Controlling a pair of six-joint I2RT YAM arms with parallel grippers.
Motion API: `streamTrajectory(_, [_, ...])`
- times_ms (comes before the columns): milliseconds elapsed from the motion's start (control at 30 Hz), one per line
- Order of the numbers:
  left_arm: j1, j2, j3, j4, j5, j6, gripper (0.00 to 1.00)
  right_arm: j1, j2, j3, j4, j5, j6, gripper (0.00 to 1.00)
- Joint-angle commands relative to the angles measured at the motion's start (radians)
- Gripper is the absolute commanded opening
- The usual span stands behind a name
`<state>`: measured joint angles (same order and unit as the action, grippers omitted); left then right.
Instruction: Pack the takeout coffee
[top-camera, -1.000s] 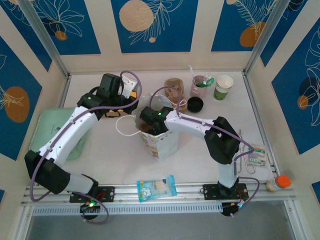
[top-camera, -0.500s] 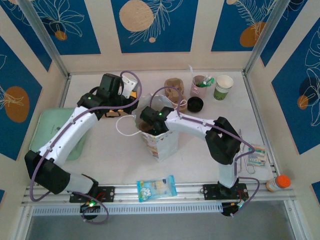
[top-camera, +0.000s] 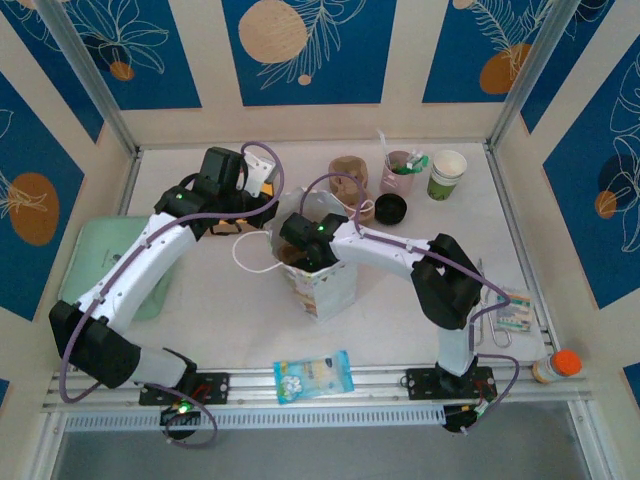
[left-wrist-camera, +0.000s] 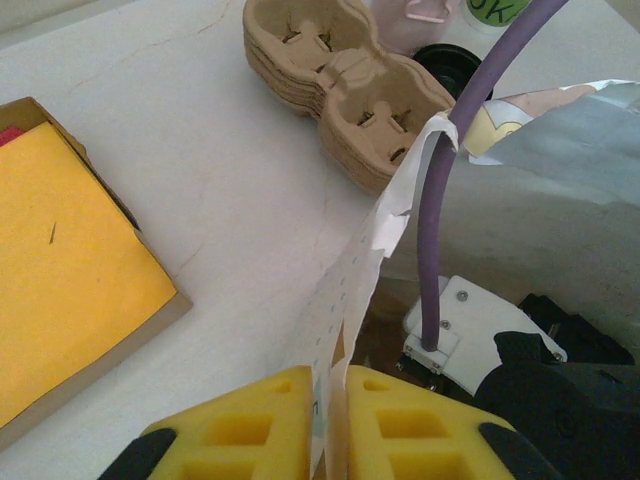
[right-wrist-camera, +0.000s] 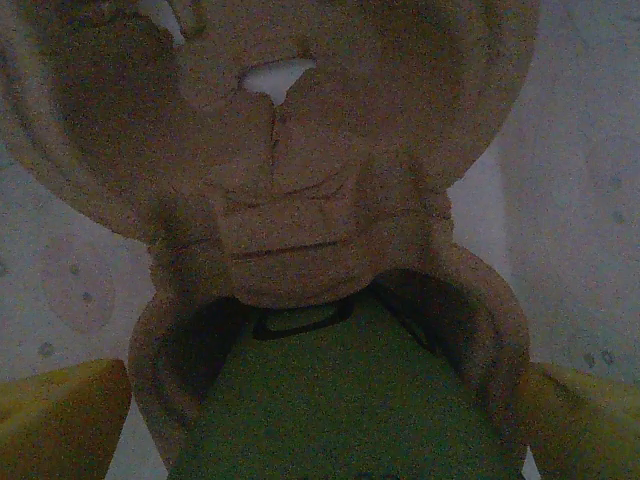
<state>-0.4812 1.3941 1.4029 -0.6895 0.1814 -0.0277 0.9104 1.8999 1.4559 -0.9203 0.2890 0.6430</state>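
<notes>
Right gripper (right-wrist-camera: 320, 420) spreads wide astride the pulp carrier (right-wrist-camera: 290, 200), which lies lengthwise away from it, a green cup (right-wrist-camera: 350, 410) in the near pocket; markings unreadable. Left gripper (left-wrist-camera: 328, 425) pinches the paper bag (top-camera: 330, 288) rim.

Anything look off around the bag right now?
The rim of the paper bag is crumpled and ragged just above where the left hand pinches it, with a flap folded over unevenly. Nothing looks spilled.

The stacked cup carriers (left-wrist-camera: 340, 85) are showing plain pulp brown — the cup (right-wrist-camera: 350, 400) is showing green, the pads (left-wrist-camera: 240, 430) of the left end effector (left-wrist-camera: 328, 420) yellow, the bag (left-wrist-camera: 350, 280) white with faint dots, the cable (left-wrist-camera: 437, 230) purple.
</notes>
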Motion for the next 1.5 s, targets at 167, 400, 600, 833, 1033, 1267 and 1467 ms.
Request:
streamTrajectory(167, [-0.014,-0.019,0.025,-0.017,-0.01,-0.008,0.28,0.022,-0.014,0.068,-0.08,0.023,0.007,0.99])
streamTrajectory(400, [-0.017,-0.026,0.027,-0.015,-0.008,-0.015,0.35,0.025,-0.037,0.129,-0.133,0.001,0.001,0.99])
streamTrajectory(600, [-0.019,-0.031,0.027,-0.011,-0.014,-0.015,0.42,0.035,-0.051,0.185,-0.173,0.022,-0.006,0.99])
streamTrajectory(833, [-0.019,-0.039,0.043,-0.007,-0.02,-0.022,0.47,0.041,-0.076,0.262,-0.242,0.05,-0.006,0.99])
streamTrajectory(1033, [-0.019,-0.109,0.021,0.058,-0.049,-0.058,0.59,0.058,-0.103,0.339,-0.305,0.081,-0.017,0.99])
streamTrajectory(1267, [-0.019,-0.196,-0.018,0.117,-0.069,-0.104,0.65,0.072,-0.141,0.407,-0.338,0.102,-0.027,0.99])
streamTrajectory(1467, [-0.016,-0.284,-0.094,0.176,-0.135,-0.185,0.68,0.073,-0.176,0.469,-0.348,0.107,-0.056,0.99])
